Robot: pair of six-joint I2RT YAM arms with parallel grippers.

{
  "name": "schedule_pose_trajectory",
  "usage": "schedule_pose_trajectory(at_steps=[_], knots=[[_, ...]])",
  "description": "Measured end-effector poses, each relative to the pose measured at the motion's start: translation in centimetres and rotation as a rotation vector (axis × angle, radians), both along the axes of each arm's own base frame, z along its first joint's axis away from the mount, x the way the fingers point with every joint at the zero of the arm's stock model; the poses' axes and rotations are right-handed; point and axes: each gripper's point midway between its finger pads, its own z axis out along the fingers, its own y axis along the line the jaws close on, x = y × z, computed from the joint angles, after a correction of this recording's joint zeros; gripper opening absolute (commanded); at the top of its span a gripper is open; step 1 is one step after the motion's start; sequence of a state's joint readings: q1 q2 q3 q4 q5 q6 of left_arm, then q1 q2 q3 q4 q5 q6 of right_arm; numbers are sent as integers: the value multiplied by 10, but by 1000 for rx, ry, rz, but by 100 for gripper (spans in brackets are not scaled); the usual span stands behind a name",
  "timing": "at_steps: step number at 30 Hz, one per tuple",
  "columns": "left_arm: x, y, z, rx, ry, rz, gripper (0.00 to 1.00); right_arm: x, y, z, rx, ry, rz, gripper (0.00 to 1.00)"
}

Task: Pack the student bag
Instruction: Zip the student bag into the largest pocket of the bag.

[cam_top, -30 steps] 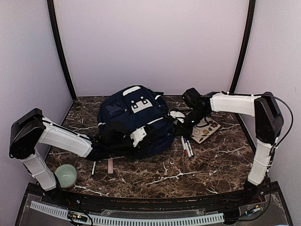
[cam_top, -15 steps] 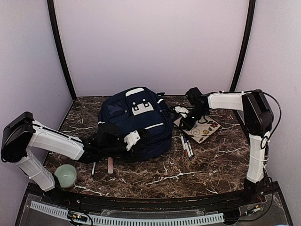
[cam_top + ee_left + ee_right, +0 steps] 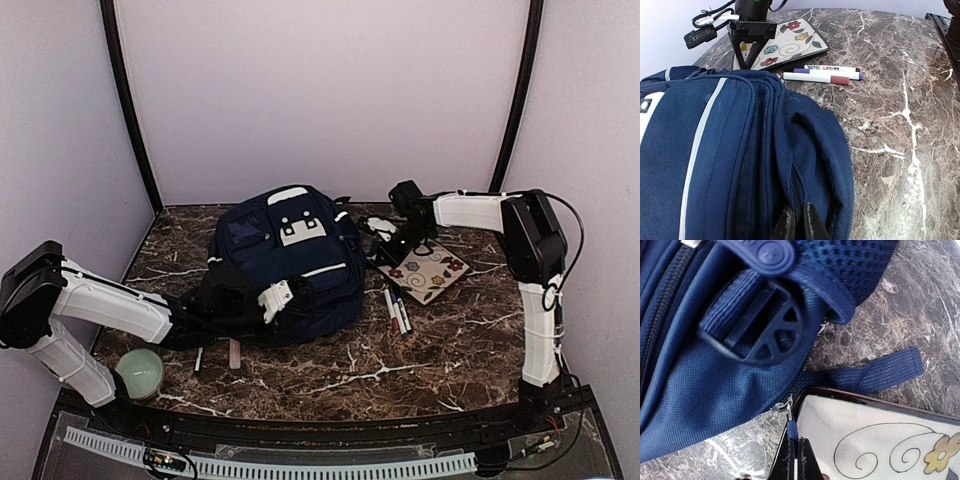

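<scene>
Woven cloth student bag point(image 3: 262, 245), glossy marble table point(image 3: 450, 335)

Backpack point(image 3: 715, 150): left and bottom cut off in left wrist view. Flowered notebook point(image 3: 880, 440): right and bottom cropped. Pens point(image 3: 810, 77): lettering too small to read.

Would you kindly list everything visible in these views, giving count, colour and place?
backpack: one, navy with pale stripes, middle of table
zipper pull: one, blue, backpack's right side, over the notebook's edge
notebook: one, cream with flowers, right of backpack
markers: three, white with red, purple and black ends, in front of notebook
pen: one, black and white, near left of backpack
stick: one, pink, beside pen
round container: one, pale green, near left corner
table: one, dark marble
left fingers: one pair, black, shut on backpack's edge
right fingers: one pair, black, shut on zipper pull
</scene>
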State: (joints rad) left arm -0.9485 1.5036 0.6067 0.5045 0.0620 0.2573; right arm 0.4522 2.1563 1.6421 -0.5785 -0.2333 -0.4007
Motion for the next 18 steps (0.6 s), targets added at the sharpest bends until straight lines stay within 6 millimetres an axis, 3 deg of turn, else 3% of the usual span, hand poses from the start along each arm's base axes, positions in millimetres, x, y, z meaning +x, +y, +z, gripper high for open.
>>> schedule_pose_trajectory(at_steps=[11, 18], knots=[[-1, 0, 0, 0, 1, 0, 9, 5, 1, 0, 22, 8, -53, 0], [-1, -1, 0, 0, 2, -1, 9, 20, 7, -1, 37, 0, -83, 0]])
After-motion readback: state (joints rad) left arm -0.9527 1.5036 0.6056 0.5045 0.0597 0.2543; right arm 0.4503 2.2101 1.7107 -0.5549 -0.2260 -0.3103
